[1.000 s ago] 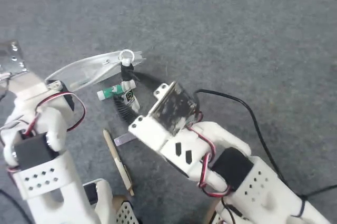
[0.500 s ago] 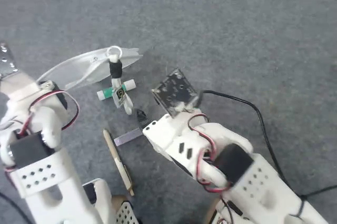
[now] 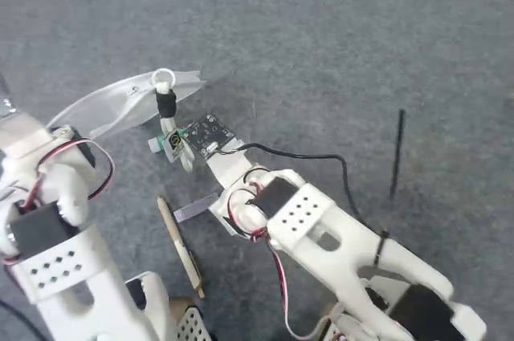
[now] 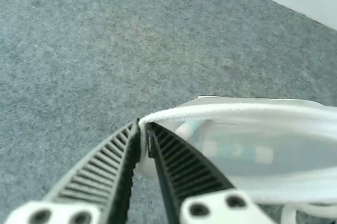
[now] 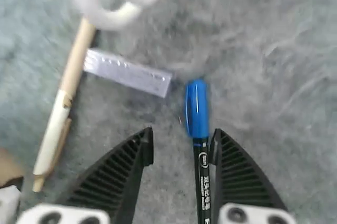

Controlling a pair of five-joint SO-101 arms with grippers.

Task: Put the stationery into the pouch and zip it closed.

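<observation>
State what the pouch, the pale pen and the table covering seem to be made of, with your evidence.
The pouch looks like thin clear plastic, slightly glossy: its contents show through. The pale pen is perhaps wood or matte tan plastic: a dull, even beige that is hard to settle. The table covering seems to be grey felt or carpet-like fabric: fuzzy, mottled fibres.

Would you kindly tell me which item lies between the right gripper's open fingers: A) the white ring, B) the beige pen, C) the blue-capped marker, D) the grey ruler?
C: in the right wrist view the blue-capped marker lies inside the open right gripper, with the other items beyond it.
</observation>
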